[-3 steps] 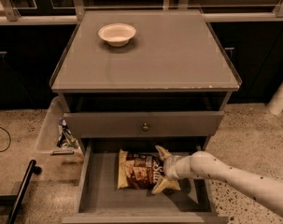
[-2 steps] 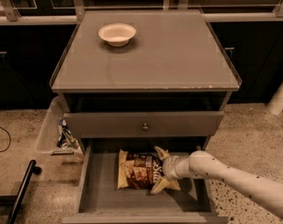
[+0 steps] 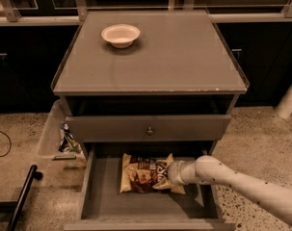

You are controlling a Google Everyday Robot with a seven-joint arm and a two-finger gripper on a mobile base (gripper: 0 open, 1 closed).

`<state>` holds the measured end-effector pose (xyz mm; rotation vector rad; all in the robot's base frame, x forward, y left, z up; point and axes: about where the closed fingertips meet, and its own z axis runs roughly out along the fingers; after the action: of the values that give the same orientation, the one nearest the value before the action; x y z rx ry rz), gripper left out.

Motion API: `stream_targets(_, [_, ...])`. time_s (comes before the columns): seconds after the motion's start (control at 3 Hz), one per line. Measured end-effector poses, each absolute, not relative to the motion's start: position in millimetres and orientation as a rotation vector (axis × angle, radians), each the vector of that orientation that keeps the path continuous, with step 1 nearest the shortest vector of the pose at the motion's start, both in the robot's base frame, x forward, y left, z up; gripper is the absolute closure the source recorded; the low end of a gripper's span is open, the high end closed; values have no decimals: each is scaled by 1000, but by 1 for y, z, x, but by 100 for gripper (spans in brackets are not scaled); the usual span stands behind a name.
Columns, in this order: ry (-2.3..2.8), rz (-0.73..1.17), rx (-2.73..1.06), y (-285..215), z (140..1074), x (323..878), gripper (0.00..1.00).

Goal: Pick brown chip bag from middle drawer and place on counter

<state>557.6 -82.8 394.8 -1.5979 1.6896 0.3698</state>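
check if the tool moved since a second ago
No. Against the middle drawer walls, the tool sits where it was, at the brown chip bag's right end.

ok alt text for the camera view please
The robot's gripper reaches from the picture's right into the open middle drawer, at one end of the brown chip bag lying there. A white bowl sits back-left on the counter above.
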Motion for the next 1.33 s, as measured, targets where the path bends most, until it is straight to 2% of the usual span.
stream_targets(0.67, [1689, 370, -1598, -83, 395, 558, 89])
stream_targets(1.0, [1689, 370, -1598, -83, 395, 558, 100])
stream_targets(1.33, [1705, 395, -1584, -85, 397, 553, 100])
